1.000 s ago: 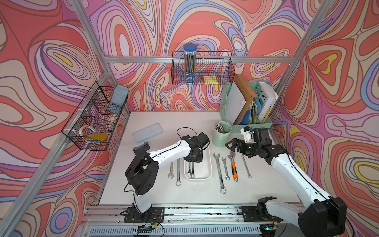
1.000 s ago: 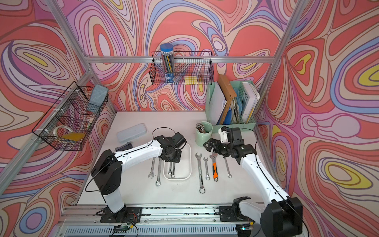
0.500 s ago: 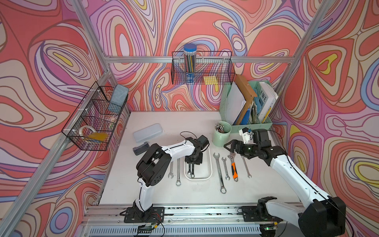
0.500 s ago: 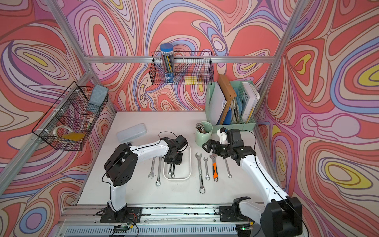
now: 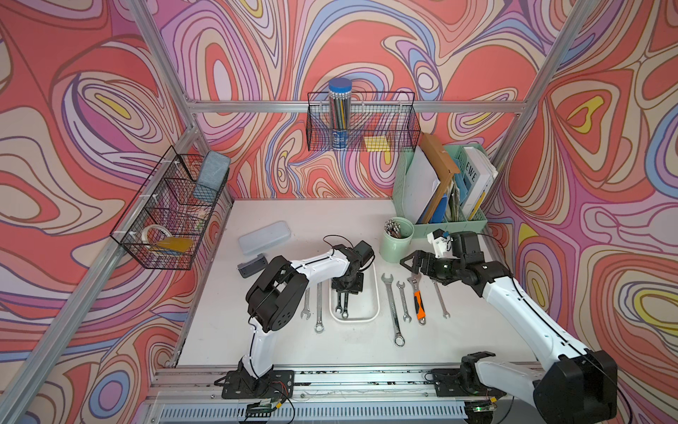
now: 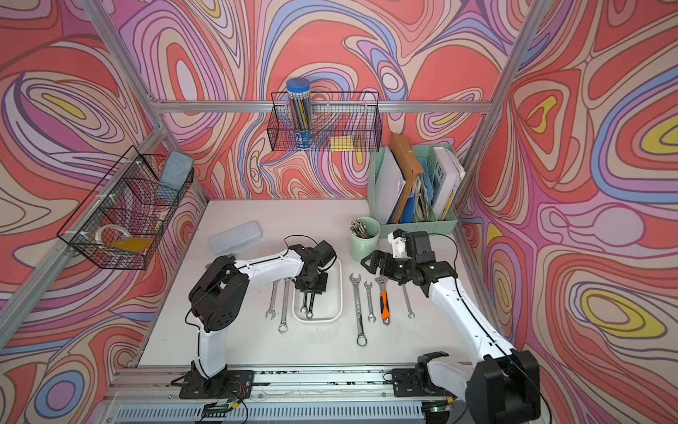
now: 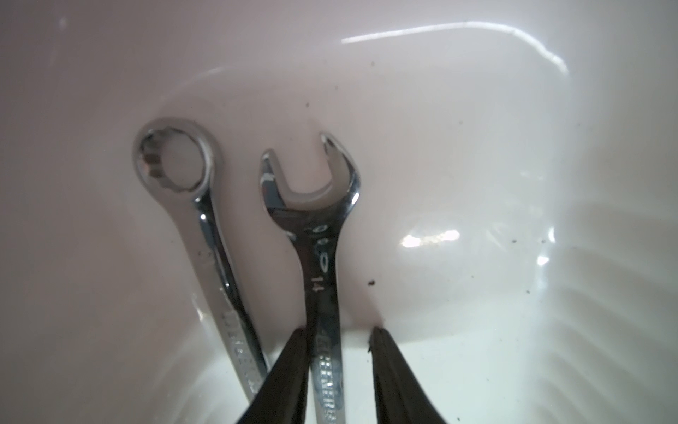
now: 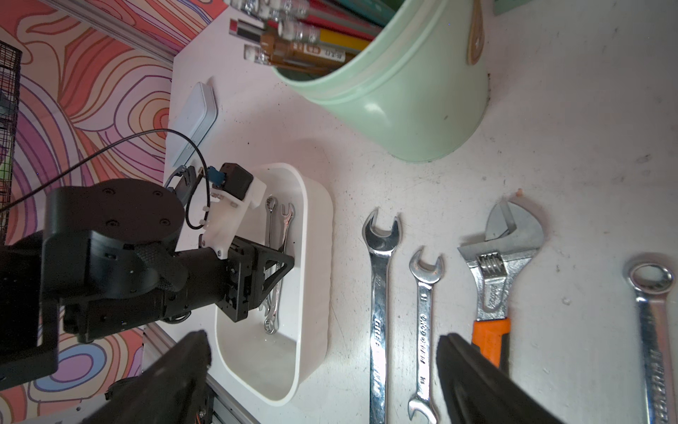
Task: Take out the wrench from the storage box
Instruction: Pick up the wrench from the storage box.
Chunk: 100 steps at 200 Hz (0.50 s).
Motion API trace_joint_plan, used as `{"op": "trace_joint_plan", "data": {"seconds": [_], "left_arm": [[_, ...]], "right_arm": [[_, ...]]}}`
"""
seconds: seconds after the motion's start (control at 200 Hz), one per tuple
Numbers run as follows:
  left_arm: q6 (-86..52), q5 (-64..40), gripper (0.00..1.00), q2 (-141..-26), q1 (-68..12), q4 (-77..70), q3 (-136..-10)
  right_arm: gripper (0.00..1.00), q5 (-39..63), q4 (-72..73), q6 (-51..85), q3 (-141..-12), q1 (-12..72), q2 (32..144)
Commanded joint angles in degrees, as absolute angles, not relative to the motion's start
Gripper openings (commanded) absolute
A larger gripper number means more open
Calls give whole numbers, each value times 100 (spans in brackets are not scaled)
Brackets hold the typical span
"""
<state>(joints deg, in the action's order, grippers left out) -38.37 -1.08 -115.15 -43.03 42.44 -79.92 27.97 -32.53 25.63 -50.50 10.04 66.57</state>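
The storage box (image 5: 354, 320) (image 6: 318, 320) is a shallow white tray in the middle of the table, seen in both top views. Two steel wrenches lie side by side in it. My left gripper (image 5: 345, 293) (image 7: 339, 330) reaches down into it, open. Its jaws straddle the shank of the open-ended wrench (image 7: 319, 257): one finger (image 7: 293, 367) touches the shank, the other stands a little off it. The ring-ended wrench (image 7: 205, 227) lies just outside the jaws. My right gripper (image 5: 405, 261) (image 8: 323, 339) hovers wide open and empty to the box's right.
Right of the box lie three steel wrenches (image 5: 392, 308) and an orange-handled adjustable wrench (image 5: 419, 301). Two more wrenches (image 5: 319, 304) lie on its left. A mint pencil cup (image 5: 396, 244), a file organizer (image 5: 440, 191) and a translucent case (image 5: 264, 236) stand behind.
The left arm's elbow has swung in toward the box, its gripper has come down into the box, and its jaws have narrowed round the wrench shank. The right arm has barely moved.
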Motion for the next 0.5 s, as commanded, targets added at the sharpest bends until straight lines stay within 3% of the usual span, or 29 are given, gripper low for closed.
{"op": "trace_joint_plan", "data": {"seconds": [0.0,0.13,0.496], "left_arm": [[-3719,-531,34,-12148,-4293,4483,-7689],[-3642,-621,29,-12390,-4289,4579,-7726],[-3697,-389,3,-12199,-4314,4729,-7874]], "right_arm": [[98,2830,-3178,2582,-5001,967,6697],[98,2806,-3190,2583,-5001,967,6694],[98,2746,-3153,2609,-4970,969,6680]]}}
